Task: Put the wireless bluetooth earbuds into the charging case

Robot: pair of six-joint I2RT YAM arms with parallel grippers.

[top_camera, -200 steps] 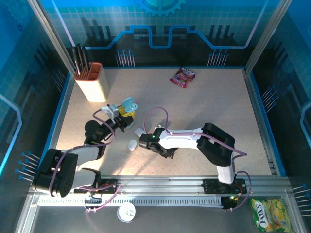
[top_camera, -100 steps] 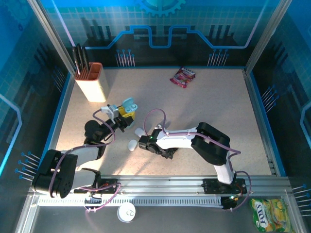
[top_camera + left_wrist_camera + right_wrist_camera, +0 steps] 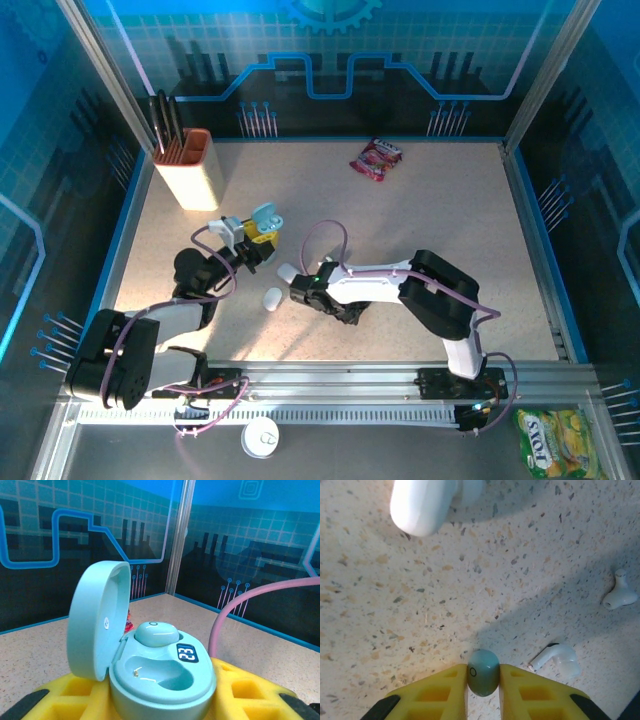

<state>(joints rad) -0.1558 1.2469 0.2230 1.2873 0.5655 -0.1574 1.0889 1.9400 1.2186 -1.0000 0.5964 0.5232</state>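
Observation:
My left gripper (image 3: 162, 702) is shut on a light-blue charging case (image 3: 165, 672), held upright above the table with its lid (image 3: 97, 620) swung open. One light-blue earbud (image 3: 156, 632) sits in the far slot; the near slot (image 3: 160, 672) is empty. From above, the case (image 3: 265, 218) shows at the left gripper's tip. My right gripper (image 3: 483, 680) is down at the tabletop, its yellow pads (image 3: 445, 690) pressed against both sides of a second light-blue earbud (image 3: 483, 671). Two white earbuds (image 3: 556, 659) (image 3: 620, 594) lie loose to its right.
A white case (image 3: 422, 502) lies ahead of the right gripper, and two white pieces (image 3: 272, 298) (image 3: 287, 272) show there from above. A knife block (image 3: 188, 170) stands at the back left. A red packet (image 3: 377, 157) lies at the back.
The right gripper has edged slightly right beside the white pieces and its elbow has shifted. The left arm and the case have stayed still.

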